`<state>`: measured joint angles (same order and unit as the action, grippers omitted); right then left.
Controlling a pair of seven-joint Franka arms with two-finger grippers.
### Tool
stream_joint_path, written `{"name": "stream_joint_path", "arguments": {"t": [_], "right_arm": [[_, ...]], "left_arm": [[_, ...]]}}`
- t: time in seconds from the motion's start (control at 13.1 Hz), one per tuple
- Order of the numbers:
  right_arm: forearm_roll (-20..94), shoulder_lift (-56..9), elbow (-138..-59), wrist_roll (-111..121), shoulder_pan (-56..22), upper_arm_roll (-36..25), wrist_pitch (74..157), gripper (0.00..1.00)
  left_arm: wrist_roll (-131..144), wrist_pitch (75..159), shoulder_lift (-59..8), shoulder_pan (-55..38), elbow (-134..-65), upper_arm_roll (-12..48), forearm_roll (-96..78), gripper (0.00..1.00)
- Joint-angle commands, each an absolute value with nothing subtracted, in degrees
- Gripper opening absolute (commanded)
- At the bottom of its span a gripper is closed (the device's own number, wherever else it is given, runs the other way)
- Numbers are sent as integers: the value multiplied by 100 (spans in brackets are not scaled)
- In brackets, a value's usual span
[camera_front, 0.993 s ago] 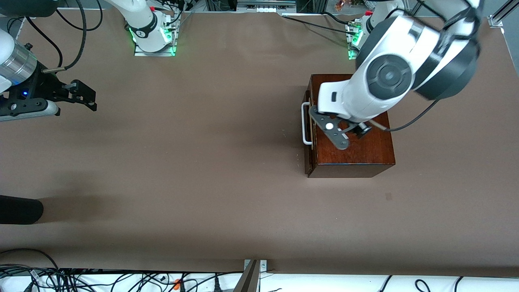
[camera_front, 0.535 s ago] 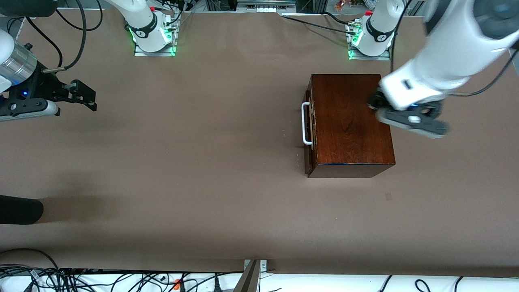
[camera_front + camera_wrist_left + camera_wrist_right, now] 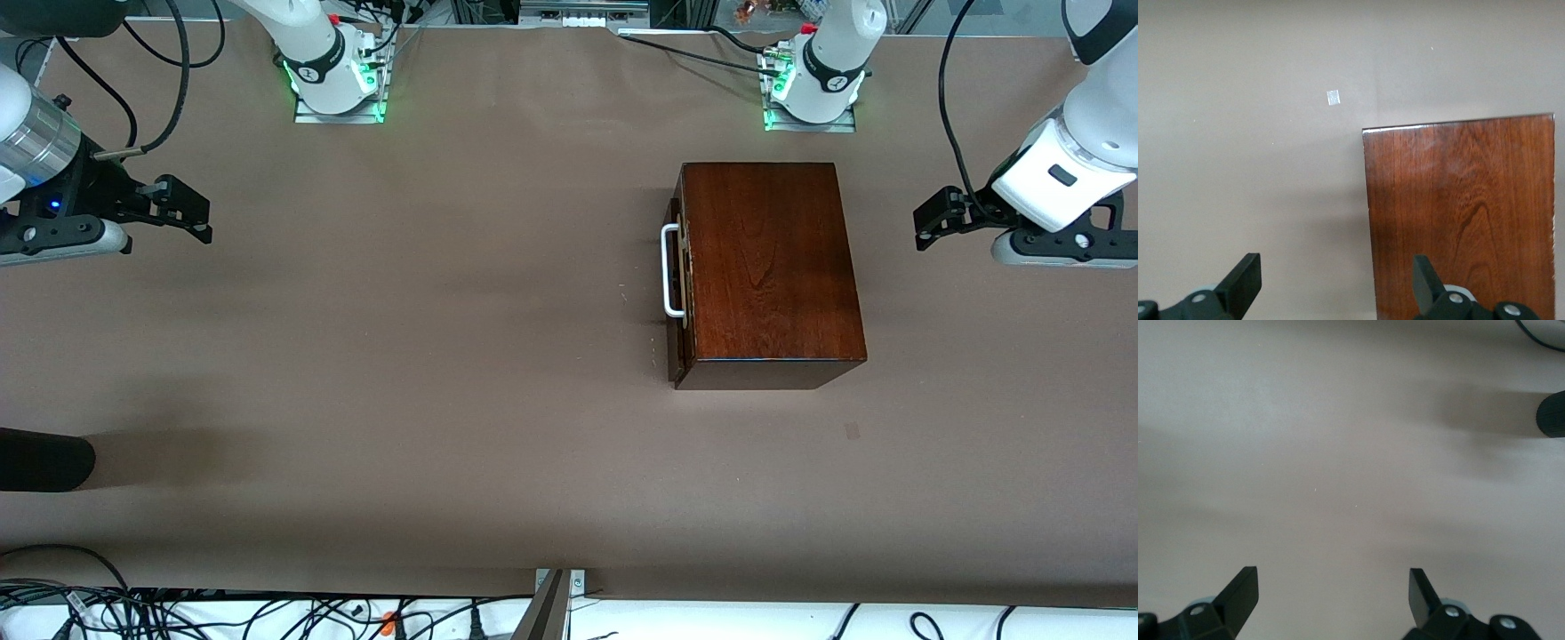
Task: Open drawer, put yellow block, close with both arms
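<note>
Drawer (image 3: 676,276) shut, block unseen: task looks finished.
Left gripper (image 3: 933,220) and right gripper (image 3: 182,209) hover wide open, empty, over bare table; left arm still moves, right arm waits.

Brown table (image 3: 444,356); black cylinder (image 3: 44,460) at right arm's end; cable tangle (image 3: 178,613) along near edge.

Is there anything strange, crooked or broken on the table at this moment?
Nothing looks damaged or spilled. The wooden box stands flat, its drawer shut or nearly so. One oddity: no yellow block shows in any view. The open left gripper hangs over bare table beside the box; the open right gripper waits at the right arm's end.
</note>
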<state>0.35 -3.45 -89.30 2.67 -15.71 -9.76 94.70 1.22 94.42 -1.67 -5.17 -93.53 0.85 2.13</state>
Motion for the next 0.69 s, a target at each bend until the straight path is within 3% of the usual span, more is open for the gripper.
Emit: {"name": "stream_joint_path", "arguments": {"t": [0.0,0.61], "right_arm": [[53,-369,-8851,264,-1538,-958,9457,100],[53,-369,-8851,264,-1538,-958,9439,100]], "left_arm": [[-536,9554,26,-501,-9624,53,132,100],[-360,9721,273,-563,-9958,18,123,100]]}}
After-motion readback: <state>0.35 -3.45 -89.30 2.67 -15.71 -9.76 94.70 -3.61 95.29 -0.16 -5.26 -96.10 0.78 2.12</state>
